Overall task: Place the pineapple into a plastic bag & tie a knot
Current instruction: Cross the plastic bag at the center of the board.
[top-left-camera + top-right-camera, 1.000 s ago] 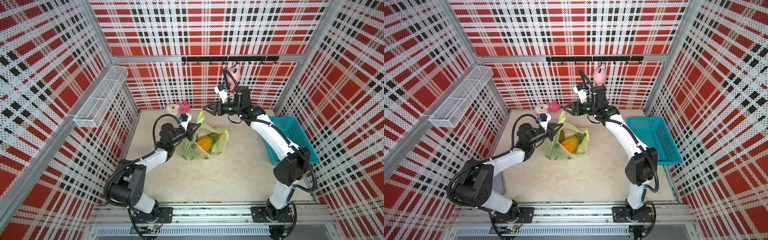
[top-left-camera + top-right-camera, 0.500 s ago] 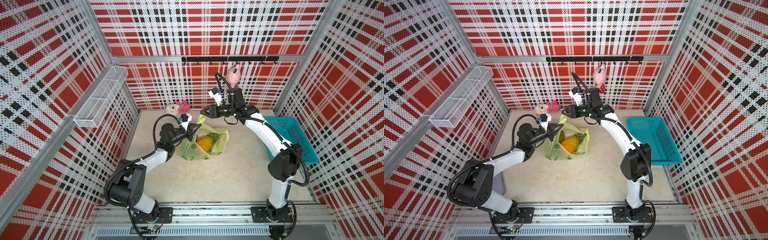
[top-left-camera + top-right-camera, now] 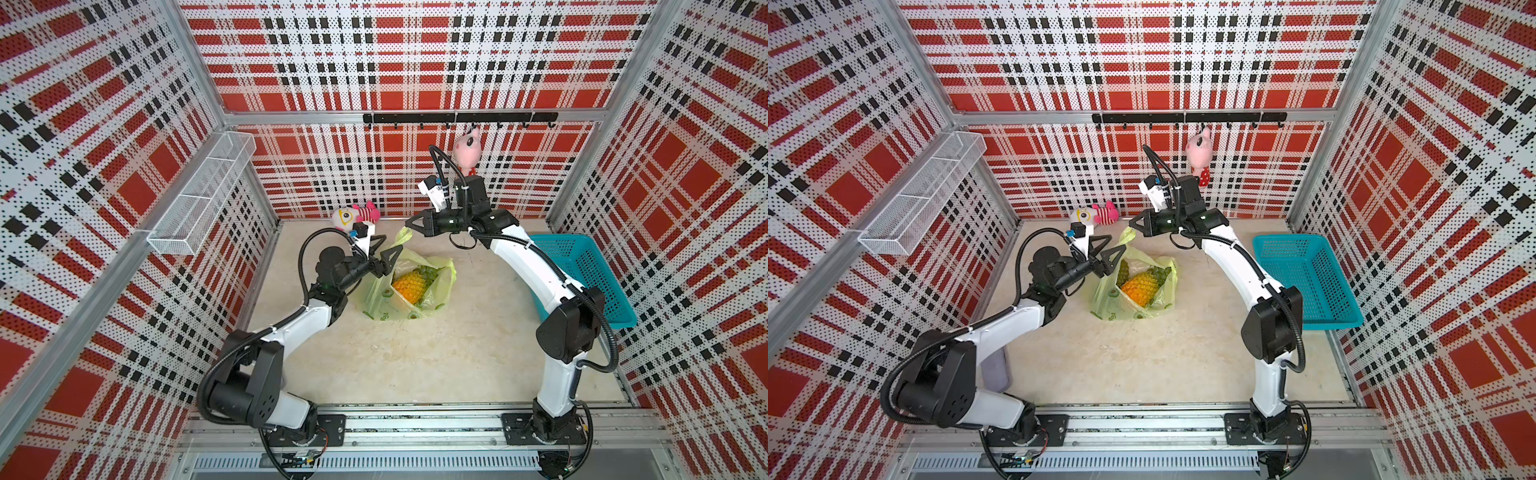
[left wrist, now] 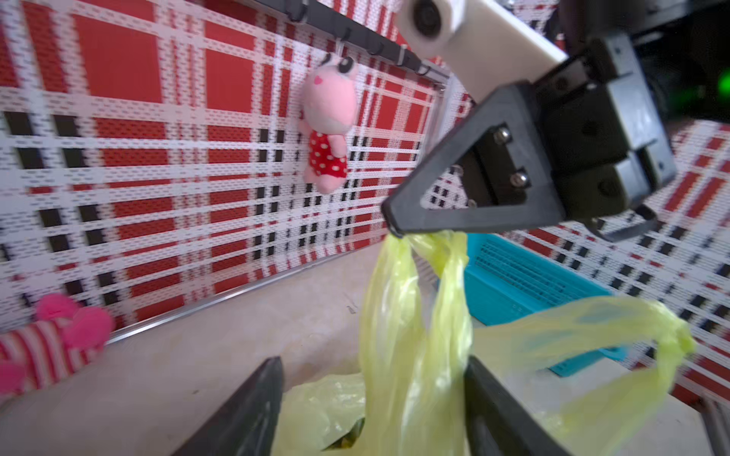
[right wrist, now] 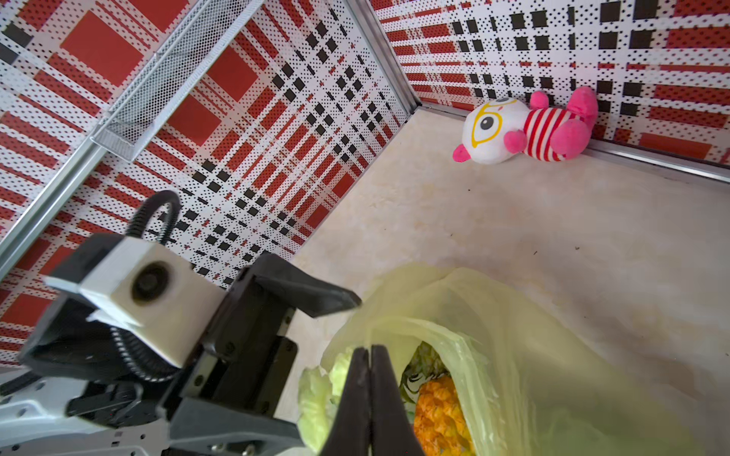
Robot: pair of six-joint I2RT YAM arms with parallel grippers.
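The plastic bag (image 3: 442, 279) lies on the bench (image 3: 415, 365), the pineapple (image 3: 409, 285) inside. The right gripper (image 3: 408, 225) pinches one handle strap (image 4: 407, 316) aloft. The left gripper (image 3: 392, 243), jaws spread, should probably catch the free strap (image 4: 592, 319) without tearing it.

Bright, diffuse light is filling the cell and casting only faint, soft shadows on the pale floor (image 3: 415, 365). Both top views are rendering sharply, with the walls (image 3: 104, 124) bowing at the edges. The left wrist view is blurring the close plastic bag (image 4: 411, 335).
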